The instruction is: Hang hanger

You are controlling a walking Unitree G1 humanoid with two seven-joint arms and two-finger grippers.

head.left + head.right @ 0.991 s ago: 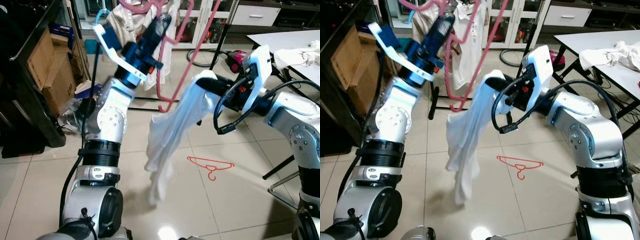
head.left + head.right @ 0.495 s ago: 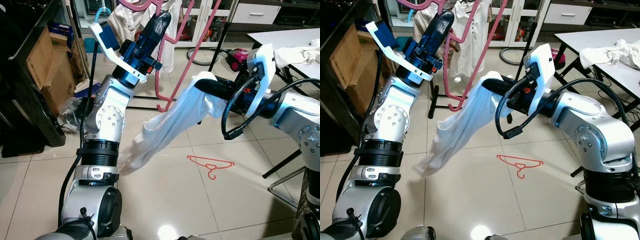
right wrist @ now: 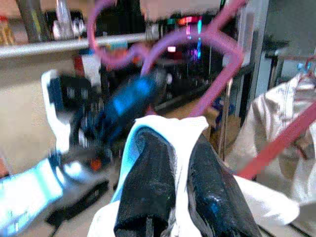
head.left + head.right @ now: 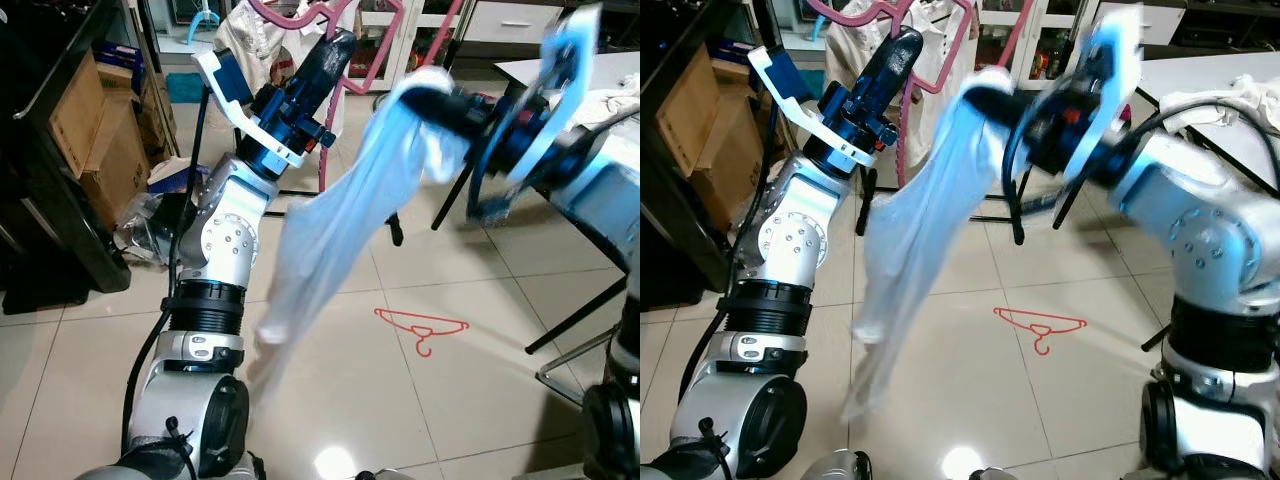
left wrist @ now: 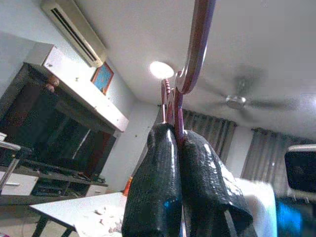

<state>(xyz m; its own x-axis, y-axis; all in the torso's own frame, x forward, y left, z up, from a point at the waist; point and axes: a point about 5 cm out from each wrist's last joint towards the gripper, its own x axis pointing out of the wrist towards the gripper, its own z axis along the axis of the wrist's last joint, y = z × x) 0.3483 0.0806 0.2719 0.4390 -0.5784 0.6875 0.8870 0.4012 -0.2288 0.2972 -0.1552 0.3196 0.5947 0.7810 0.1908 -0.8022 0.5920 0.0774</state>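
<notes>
My left gripper (image 4: 338, 42) is raised high and shut on a pink hanger (image 4: 322, 150), whose hook (image 5: 195, 44) rises from between its black fingers (image 5: 158, 177) in the left wrist view. My right gripper (image 4: 428, 88) is lifted to about the same height, just right of the hanger, and is shut on a white garment (image 4: 320, 230). The garment trails down and left toward the floor. In the right wrist view the cloth (image 3: 180, 129) is pinched between the fingers, with the pink hanger (image 3: 217, 37) just beyond. The right arm is blurred.
A red hanger (image 4: 422, 327) lies on the tiled floor. A clothes rack with a pale garment (image 4: 245, 45) stands behind. Cardboard boxes (image 4: 100, 140) and a dark cabinet are on the left. A white table (image 4: 560, 72) with crumpled clothes (image 4: 1230, 105) is on the right.
My right arm has swung up and toward the hanger with the white garment, which now hangs more steeply. My left gripper has kept its hold on the pink hanger and shifted slightly right.
</notes>
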